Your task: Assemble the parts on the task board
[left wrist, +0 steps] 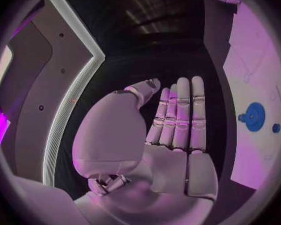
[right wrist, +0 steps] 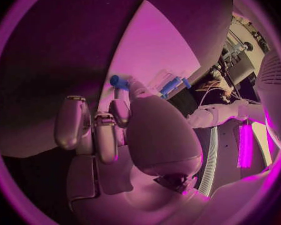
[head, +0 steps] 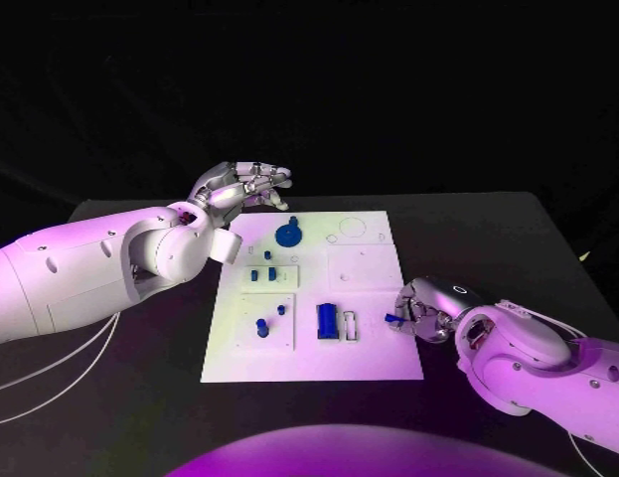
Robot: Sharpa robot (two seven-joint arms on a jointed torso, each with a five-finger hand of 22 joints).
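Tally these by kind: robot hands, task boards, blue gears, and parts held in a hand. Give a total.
hands: 2, the left hand and the right hand
task board: 1
blue gear: 1
blue part pinched by the right hand: 1
Total: 5

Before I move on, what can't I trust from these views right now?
- Grip on the small blue part: head view, right robot hand covers it.
- Board left edge: head view, left arm overlaps it.
- Blue gear seating: left wrist view, too distorted.
- Pegs: head view, too small.
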